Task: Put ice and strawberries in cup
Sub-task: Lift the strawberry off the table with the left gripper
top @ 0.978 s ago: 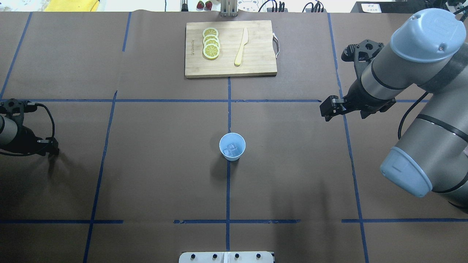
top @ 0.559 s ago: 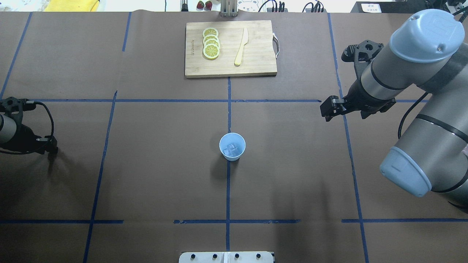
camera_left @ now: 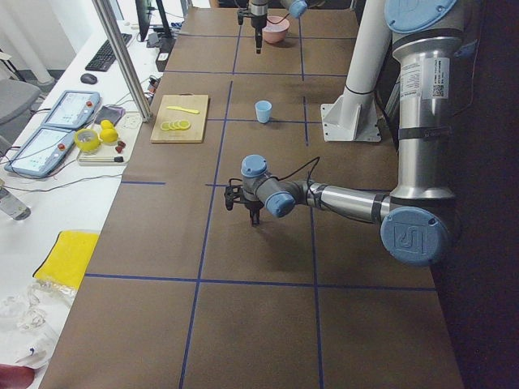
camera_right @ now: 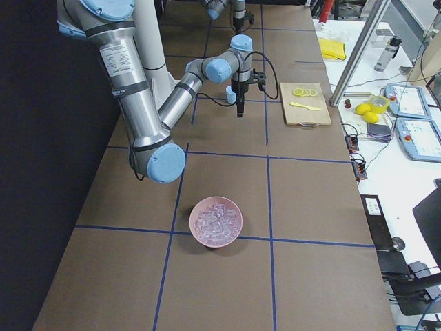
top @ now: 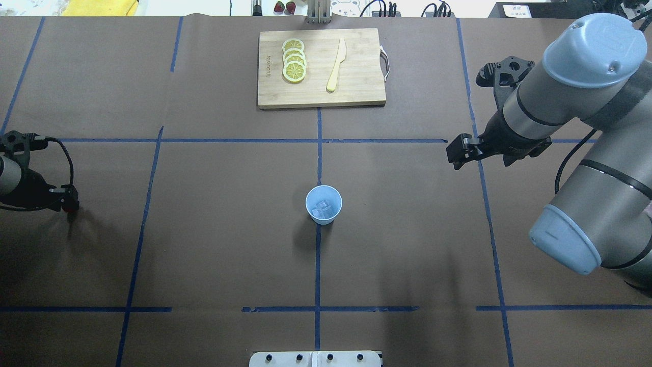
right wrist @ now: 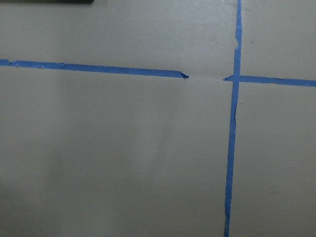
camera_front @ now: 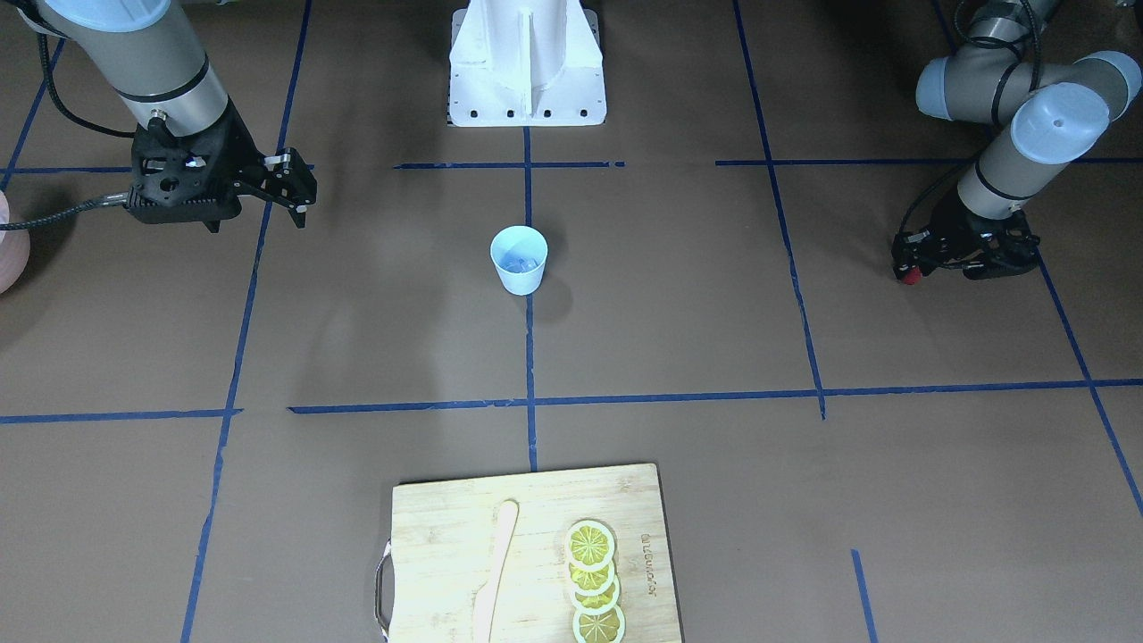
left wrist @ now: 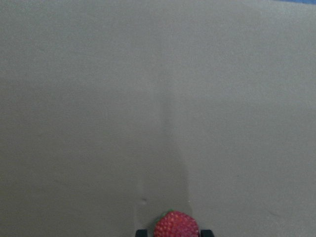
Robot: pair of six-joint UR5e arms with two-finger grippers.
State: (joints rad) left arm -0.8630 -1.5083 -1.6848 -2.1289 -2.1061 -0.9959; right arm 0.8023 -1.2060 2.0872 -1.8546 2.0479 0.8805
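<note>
The light blue cup (top: 323, 204) stands upright at the table's middle, with clear ice (top: 322, 208) cubes lying in its bottom; the front view shows the cup (camera_front: 519, 259) too. My left gripper (top: 71, 204) hangs low over the table at the far left edge, well apart from the cup. It is part open around a red strawberry (left wrist: 176, 226), which shows as a red spot (camera_front: 909, 275) at the fingertips. My right gripper (top: 455, 154) hovers open and empty to the cup's right and farther back; its wrist view shows only tape lines.
A wooden cutting board (top: 356, 92) with lemon slices (top: 294, 60) and a pale knife (top: 336, 65) lies at the far middle. A pink bowl of ice (camera_right: 216, 222) sits beyond the right arm. Two more red berries (top: 284, 7) lie past the table's far edge.
My left gripper has drifted slightly farther back and to the left, and the berry's red now shows at its tip. The right arm and the cup have not moved.
</note>
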